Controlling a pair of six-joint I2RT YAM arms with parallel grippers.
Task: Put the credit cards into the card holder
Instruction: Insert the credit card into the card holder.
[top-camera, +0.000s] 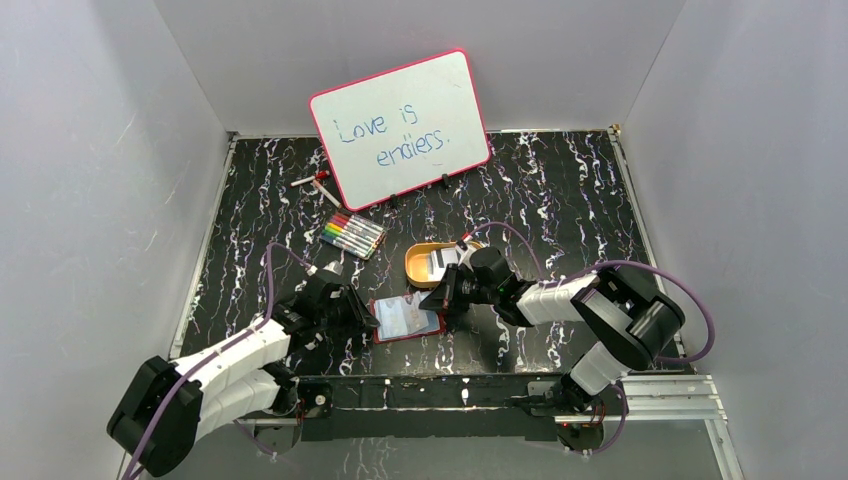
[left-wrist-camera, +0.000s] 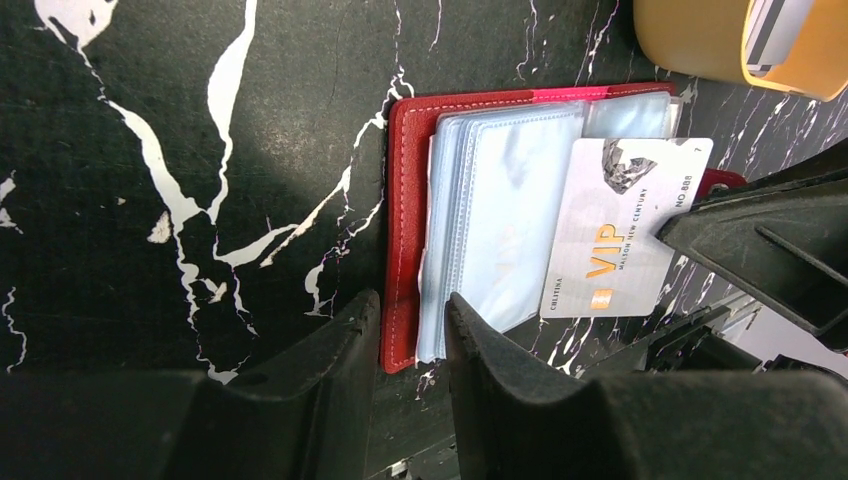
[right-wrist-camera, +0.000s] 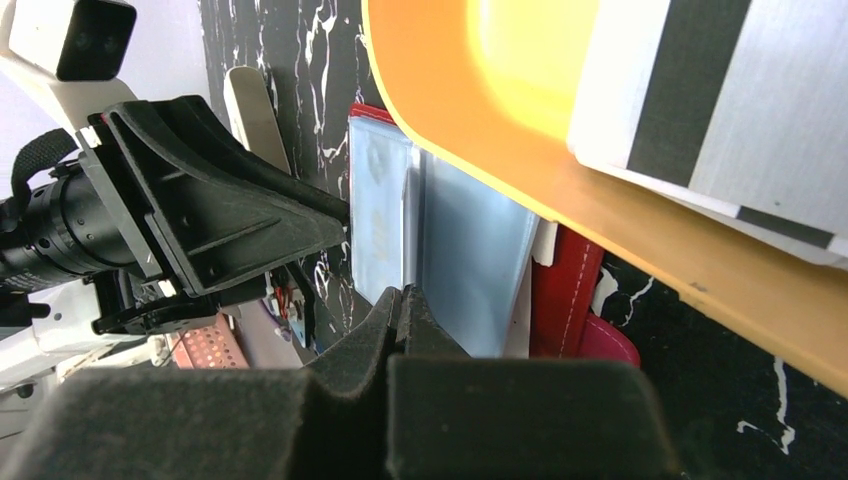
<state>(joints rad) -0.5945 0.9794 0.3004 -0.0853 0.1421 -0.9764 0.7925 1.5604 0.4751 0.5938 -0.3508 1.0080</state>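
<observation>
The dark-red card holder (left-wrist-camera: 405, 200) lies open on the black marble table, its clear sleeves (left-wrist-camera: 500, 220) facing up. A pale VIP credit card (left-wrist-camera: 620, 240) lies half over the sleeves. My right gripper (right-wrist-camera: 403, 297) is shut on that card's right edge, and its fingers (left-wrist-camera: 770, 240) show in the left wrist view. My left gripper (left-wrist-camera: 412, 310) stands narrowly open, pointing down, with its tips astride the holder's left cover corner. From above, the holder (top-camera: 405, 318) sits between the left gripper (top-camera: 368, 318) and the right gripper (top-camera: 443, 300). More credit cards (right-wrist-camera: 700, 90), one with a dark stripe, lie in the orange tray (right-wrist-camera: 520, 120).
The orange tray (top-camera: 414, 270) sits just behind the holder, close to the right wrist. A marker set (top-camera: 352, 235) lies further back on the left. A pink-framed whiteboard (top-camera: 400, 125) stands in front of the back wall with a loose marker (top-camera: 315, 182) beside it. Grey walls enclose the table.
</observation>
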